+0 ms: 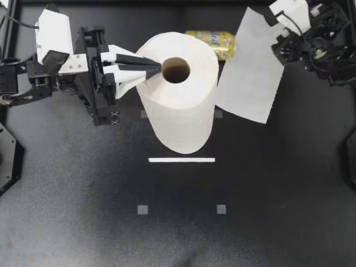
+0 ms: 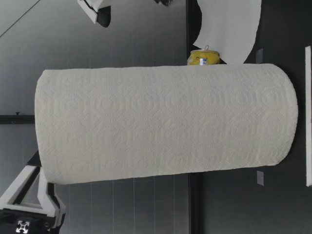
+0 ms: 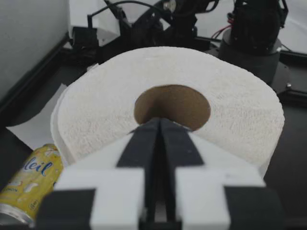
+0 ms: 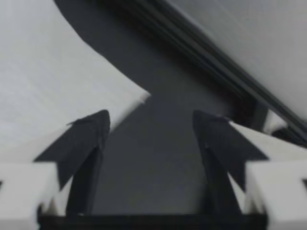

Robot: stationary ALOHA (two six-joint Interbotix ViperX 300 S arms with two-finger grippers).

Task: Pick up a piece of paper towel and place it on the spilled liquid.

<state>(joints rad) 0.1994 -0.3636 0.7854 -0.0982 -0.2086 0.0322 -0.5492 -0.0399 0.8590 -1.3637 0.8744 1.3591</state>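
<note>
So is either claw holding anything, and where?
No. My right gripper is open, the torn sheet on the table below it; my left gripper, shut, just touches the roll top by its core.

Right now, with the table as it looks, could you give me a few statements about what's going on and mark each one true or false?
1. The paper towel roll stands upright on the table. True.
2. The yellow can stands upright in front of the roll. False: it lies on its side behind the roll.
3. My left gripper has its fingers together at the top of the roll, by the edge of the core hole. True.
4. My right gripper is clamped shut. False: its fingers stand wide apart.
5. A loose sheet sits between the roll and my right gripper. True.
</note>
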